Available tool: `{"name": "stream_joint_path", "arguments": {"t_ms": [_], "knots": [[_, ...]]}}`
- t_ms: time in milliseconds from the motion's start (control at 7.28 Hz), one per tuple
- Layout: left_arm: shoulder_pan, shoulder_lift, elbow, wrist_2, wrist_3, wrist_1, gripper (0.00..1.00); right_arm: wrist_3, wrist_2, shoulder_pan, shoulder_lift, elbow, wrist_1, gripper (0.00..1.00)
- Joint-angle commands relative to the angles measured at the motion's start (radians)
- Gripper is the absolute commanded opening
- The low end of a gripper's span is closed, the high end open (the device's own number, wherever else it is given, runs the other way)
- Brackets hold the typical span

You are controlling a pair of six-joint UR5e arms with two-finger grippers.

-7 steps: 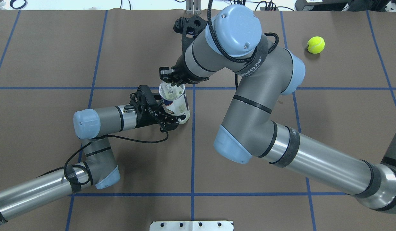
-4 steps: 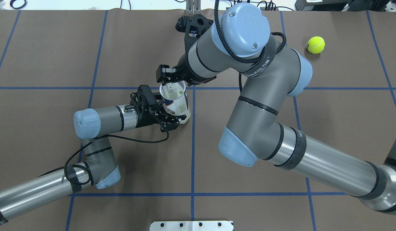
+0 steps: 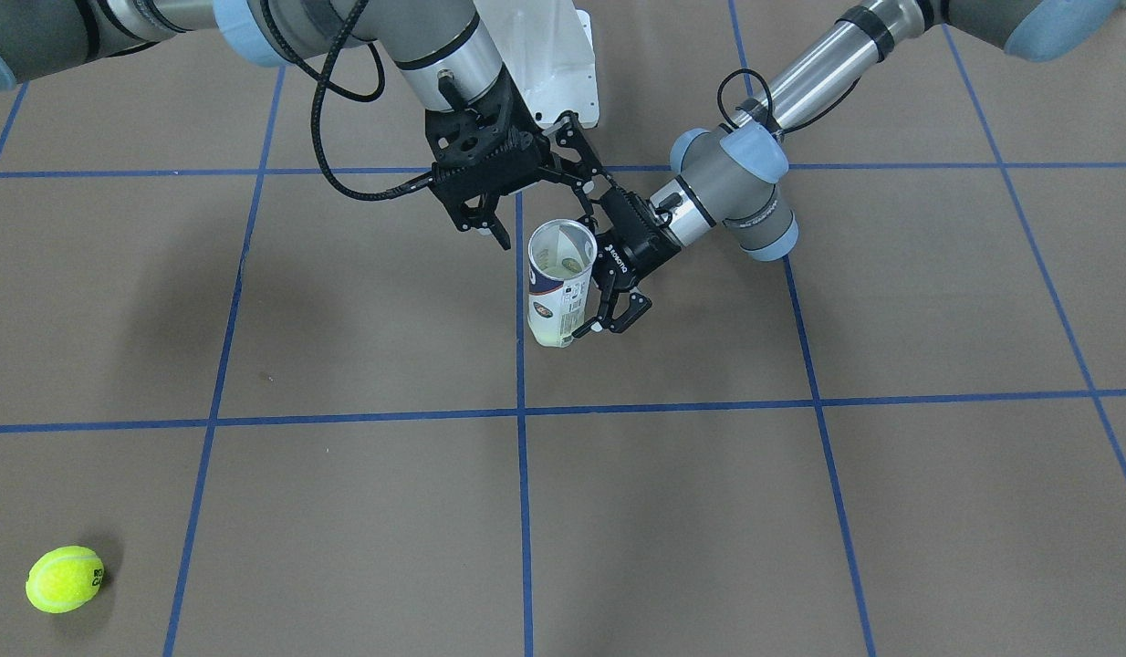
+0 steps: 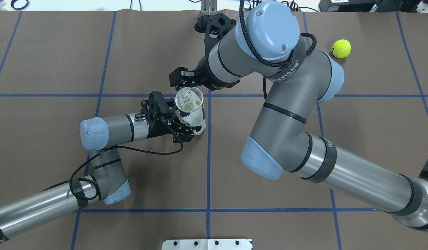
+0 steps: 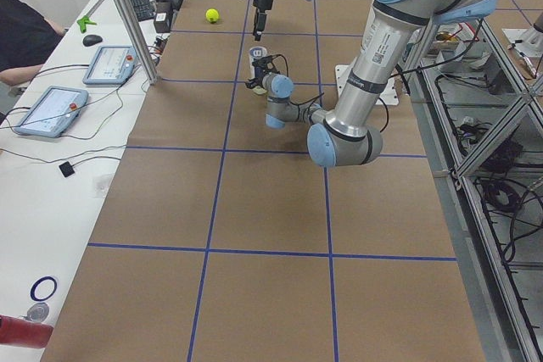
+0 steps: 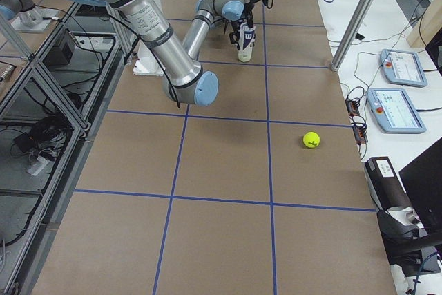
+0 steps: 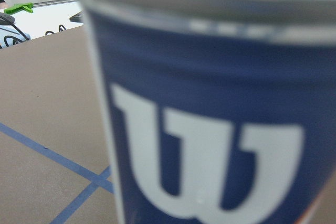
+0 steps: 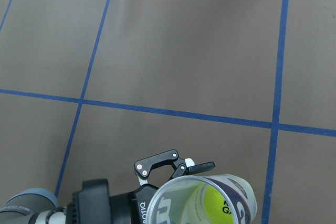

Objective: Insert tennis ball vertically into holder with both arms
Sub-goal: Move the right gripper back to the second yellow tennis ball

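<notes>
The holder (image 4: 192, 116), a clear can with a white and navy label, stands upright near the table's middle. It also shows in the front view (image 3: 554, 306) and fills the left wrist view (image 7: 210, 129). My left gripper (image 4: 187, 130) is open around the holder's lower part from the side (image 3: 607, 315). A tennis ball (image 8: 216, 203) lies inside the holder at the bottom. My right gripper (image 3: 545, 210) is open and empty, just above and behind the holder's mouth. One of its fingers (image 4: 179, 77) shows beside the rim. A second tennis ball (image 4: 341, 48) lies loose at the far right.
The white pedestal base (image 3: 545, 64) stands at the robot's side of the table. The loose ball also shows in the front view (image 3: 64, 578). Blue tape lines (image 4: 208, 166) cross the brown mat. Operator tablets (image 6: 397, 108) lie beyond the far edge.
My right gripper has drawn up and back from the holder's mouth, toward the far side, leaving the opening uncovered. The left arm and the holder have stayed put.
</notes>
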Motion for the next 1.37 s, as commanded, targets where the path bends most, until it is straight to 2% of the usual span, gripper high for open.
{"name": "stream_joint_path", "arguments": {"t_ms": [0,275,412,687,824,1236], "knots": [[0.0,0.0,0.001,-0.001,-0.002,0.0,0.99,-0.002,0.047,0.038,-0.045,0.061,-0.04,0.99],[0.0,0.0,0.0,-0.001,-0.002,0.0,0.99,-0.017,0.154,0.16,-0.095,0.083,-0.074,0.99],[0.0,0.0,0.0,0.0,-0.002,0.0,0.99,-0.037,0.185,0.216,-0.156,0.09,-0.084,0.99],[0.0,0.001,0.0,-0.001,0.0,0.0,0.99,-0.142,0.184,0.32,-0.265,0.065,-0.088,0.99],[-0.003,0.001,0.0,-0.001,-0.002,0.0,0.99,-0.228,0.169,0.351,-0.289,0.01,-0.087,0.99],[-0.003,0.001,0.0,-0.001,-0.002,0.0,0.99,-0.483,0.158,0.492,-0.286,-0.248,-0.065,0.99]]}}
